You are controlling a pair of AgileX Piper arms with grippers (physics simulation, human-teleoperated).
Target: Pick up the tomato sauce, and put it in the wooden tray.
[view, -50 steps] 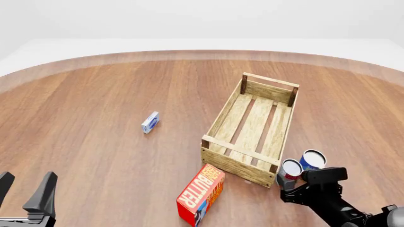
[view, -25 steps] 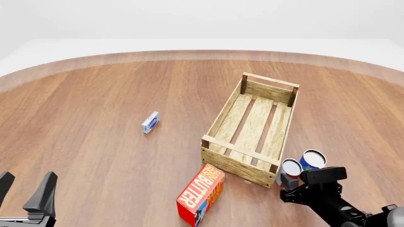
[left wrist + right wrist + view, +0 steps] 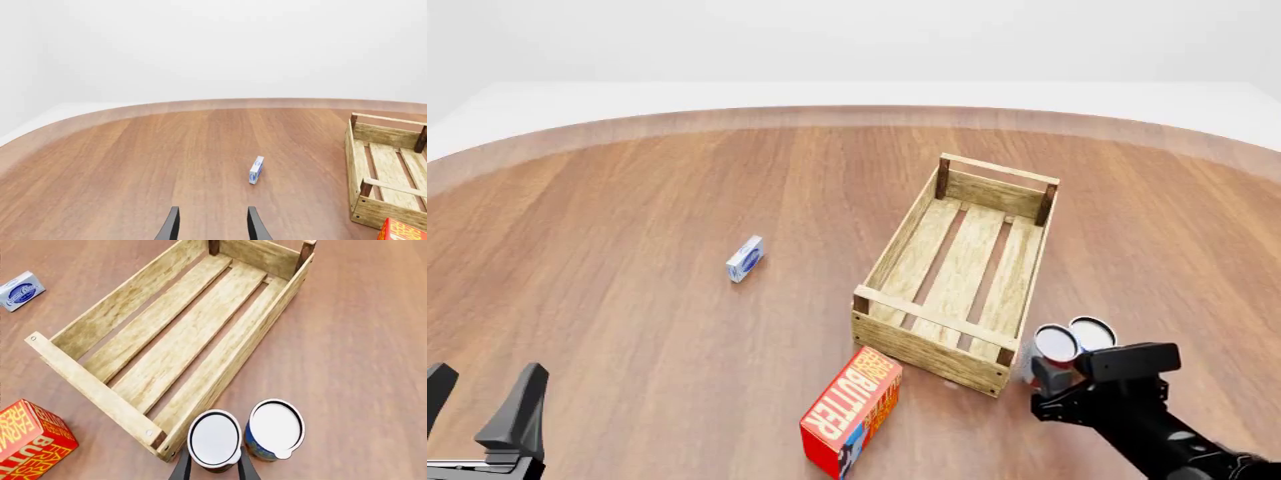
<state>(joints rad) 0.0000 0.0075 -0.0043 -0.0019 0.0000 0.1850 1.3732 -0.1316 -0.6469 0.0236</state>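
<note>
A: Right gripper closed around tomato sauce, fingers either side of the can's lower body. Low grip, probably for stability.

B: Location of can?

A: In the grasp, outside the wooden tray, just beyond its near corner. Blue-and-yellow can touching or nearly touching beside it, hence narrow finger gap.

B: Left gripper?

A: Spread wide, holding nothing, idle. Small blue box ahead of it, butter box off to the side.
</note>
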